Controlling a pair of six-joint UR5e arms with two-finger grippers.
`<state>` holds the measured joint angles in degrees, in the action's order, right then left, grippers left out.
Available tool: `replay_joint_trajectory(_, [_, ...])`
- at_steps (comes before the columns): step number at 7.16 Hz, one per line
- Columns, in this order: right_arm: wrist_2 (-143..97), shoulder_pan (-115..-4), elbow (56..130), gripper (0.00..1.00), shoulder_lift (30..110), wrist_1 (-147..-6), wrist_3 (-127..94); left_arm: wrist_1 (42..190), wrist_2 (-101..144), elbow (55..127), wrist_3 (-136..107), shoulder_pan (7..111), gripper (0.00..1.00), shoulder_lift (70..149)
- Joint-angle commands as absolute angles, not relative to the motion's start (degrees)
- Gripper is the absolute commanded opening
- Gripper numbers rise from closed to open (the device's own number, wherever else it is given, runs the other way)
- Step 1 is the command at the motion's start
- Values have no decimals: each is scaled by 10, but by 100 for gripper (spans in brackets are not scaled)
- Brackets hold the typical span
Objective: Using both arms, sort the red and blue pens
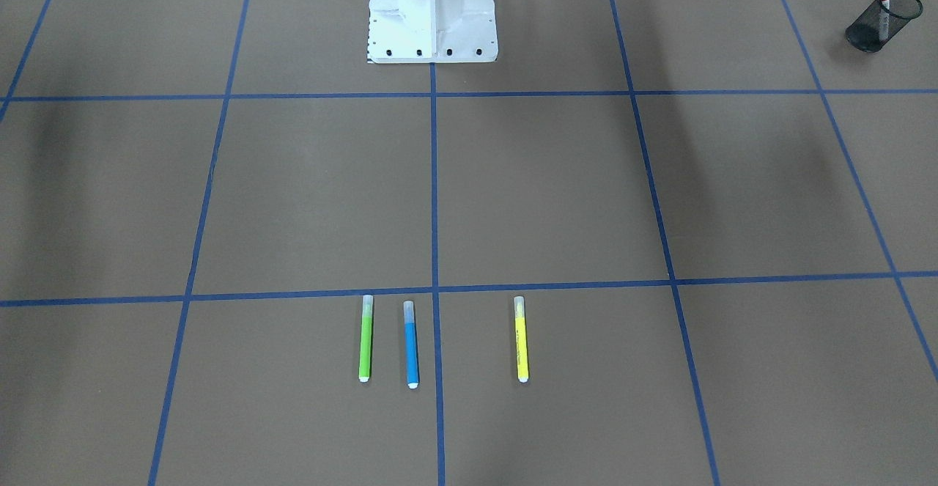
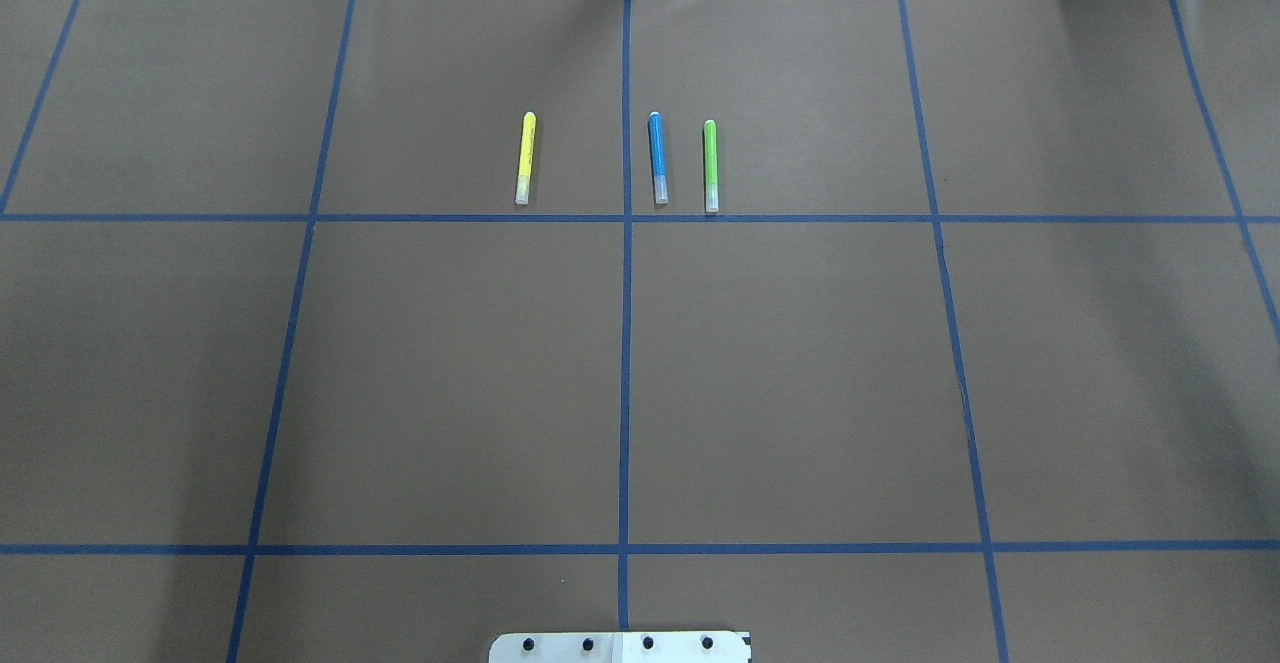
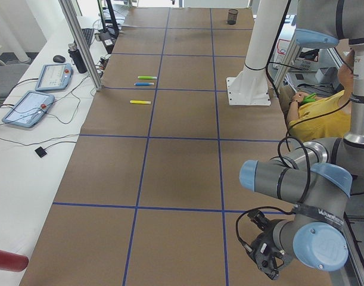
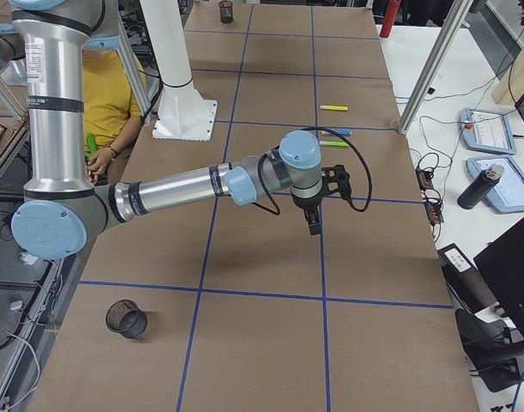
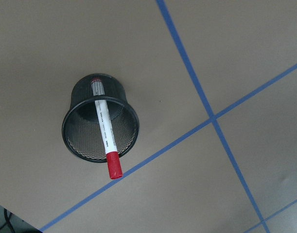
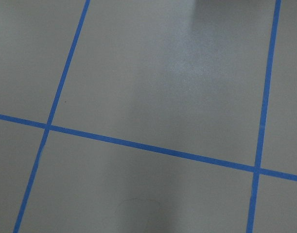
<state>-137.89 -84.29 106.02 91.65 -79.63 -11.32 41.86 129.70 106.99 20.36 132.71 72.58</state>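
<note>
Three markers lie in a row on the table, across from the white pedestal, each with its clear cap toward it. The green marker lies just beside the blue pen. The yellow marker lies apart from them, on the other side of the tape line that runs out from the pedestal.

The red pen leans in a black mesh cup well off to the pedestal's left, with one red end over the rim. A second mesh cup stands well off to the pedestal's right.

The left gripper hangs far out on the pedestal's left. The right gripper points down over bare table on the pedestal's right. Both show from the side only, so I cannot tell whether their jaws are open or closed.
</note>
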Motion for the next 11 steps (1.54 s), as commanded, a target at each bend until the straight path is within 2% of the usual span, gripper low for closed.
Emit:
replay_joint_trajectory(1, [-1380,-842,1055,100,917,-795,-113,574,1298,1094,197,1237,100,726])
replay_joint_trajectory(3, [-1380,-829,1056,100,916,-795,-114,689,1298,1120,120,1133,100,729])
replay_joint_trajectory(6, [-1371,-749,1056,100,851,-795,-187,703,1296,1127,93,1001,100,833])
replay_joint_trajectory(8, [-1341,-682,1056,100,774,-795,-339,707,1302,1122,33,949,100,873])
replay_joint_trajectory(11, [-1237,-544,1034,100,643,-831,-526,727,1305,1118,16,933,100,875])
